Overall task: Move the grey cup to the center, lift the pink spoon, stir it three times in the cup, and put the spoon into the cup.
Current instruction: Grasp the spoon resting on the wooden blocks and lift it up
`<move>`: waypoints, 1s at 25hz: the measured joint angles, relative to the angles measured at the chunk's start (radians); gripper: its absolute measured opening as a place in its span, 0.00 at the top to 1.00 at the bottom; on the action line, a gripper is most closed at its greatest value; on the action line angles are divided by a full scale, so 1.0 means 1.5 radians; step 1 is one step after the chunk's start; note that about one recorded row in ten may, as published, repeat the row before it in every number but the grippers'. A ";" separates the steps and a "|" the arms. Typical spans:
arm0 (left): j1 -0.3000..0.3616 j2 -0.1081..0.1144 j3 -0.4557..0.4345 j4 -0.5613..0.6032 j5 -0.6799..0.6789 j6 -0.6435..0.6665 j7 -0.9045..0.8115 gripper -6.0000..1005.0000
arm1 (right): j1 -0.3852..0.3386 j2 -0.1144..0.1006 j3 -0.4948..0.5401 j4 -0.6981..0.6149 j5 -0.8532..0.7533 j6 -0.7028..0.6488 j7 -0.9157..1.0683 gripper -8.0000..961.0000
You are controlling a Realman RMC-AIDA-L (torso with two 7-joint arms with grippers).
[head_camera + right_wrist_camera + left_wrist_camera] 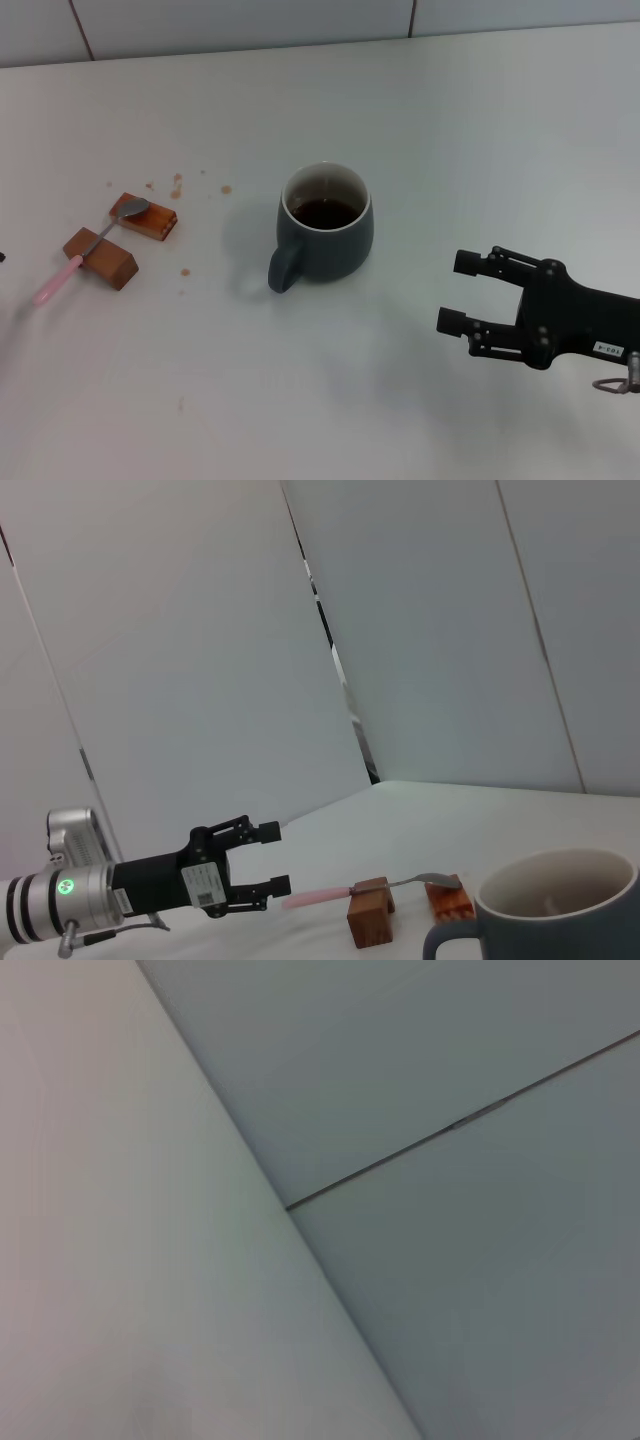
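At the far left, the left gripper (278,858) shows only in the right wrist view: its black fingers are spread apart around nothing, pointing at the tip of the pink handle and just short of it. The small teaspoon with a silver bowl and pale pink handle (88,246) lies bridged across two brown wooden blocks (100,257), bowl resting on the farther block, handle sloping off toward the table's left edge. A few brown crumbs or drips (177,187) dot the white tabletop (300,400) nearby. The squat slate-grey ceramic mug with white interior (325,232) stands upright around mid-table, dark liquid inside, its handle turned toward the robot. To the right, well apart from the mug, the right gripper (452,292) hovers with jaws wide and empty.

The mug looks to be at the centre already (so that first step seems done). Lifting the spoon, three stirs and leaving it in the cup all remain.
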 joint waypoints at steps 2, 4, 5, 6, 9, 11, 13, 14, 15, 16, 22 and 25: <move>-0.001 -0.001 0.000 0.000 0.003 -0.005 0.000 0.23 | 0.000 0.000 -0.002 0.000 0.000 0.000 0.001 0.13; -0.002 -0.001 0.000 0.000 0.009 -0.008 -0.001 0.23 | 0.000 0.000 -0.006 0.000 0.000 0.000 0.002 0.13; -0.002 -0.001 0.000 0.000 0.009 -0.008 -0.001 0.23 | 0.000 0.000 -0.006 0.000 0.000 0.000 0.002 0.13; -0.003 -0.001 0.000 0.000 0.011 -0.009 -0.002 0.23 | 0.000 0.000 -0.006 0.000 0.000 0.000 0.002 0.13; -0.003 -0.002 0.000 -0.003 0.013 -0.013 -0.003 0.23 | 0.000 -0.001 -0.006 0.000 0.000 0.000 0.003 0.13; -0.004 -0.002 0.001 -0.008 0.013 -0.014 -0.003 0.23 | 0.000 -0.001 -0.008 0.000 0.000 0.000 0.006 0.13; -0.006 -0.002 0.001 -0.013 0.016 -0.015 -0.003 0.23 | 0.001 -0.001 -0.010 0.000 0.000 0.000 0.008 0.13; -0.007 -0.002 0.001 -0.015 0.019 -0.017 -0.003 0.23 | 0.003 -0.001 -0.013 0.000 0.000 0.002 0.009 0.13; -0.009 -0.002 0.001 -0.017 0.025 -0.018 -0.003 0.23 | 0.003 -0.001 -0.013 0.000 0.000 0.002 0.009 0.13; -0.010 -0.002 0.001 -0.018 0.027 -0.019 -0.004 0.23 | 0.004 -0.001 -0.014 0.000 0.000 0.004 0.010 0.13; -0.020 -0.003 0.001 -0.029 0.036 -0.020 -0.011 0.23 | 0.006 -0.001 -0.017 0.002 0.000 0.009 0.010 0.13; -0.021 -0.003 0.001 -0.029 0.039 -0.020 -0.012 0.23 | 0.006 -0.001 -0.016 0.002 0.000 0.009 0.010 0.13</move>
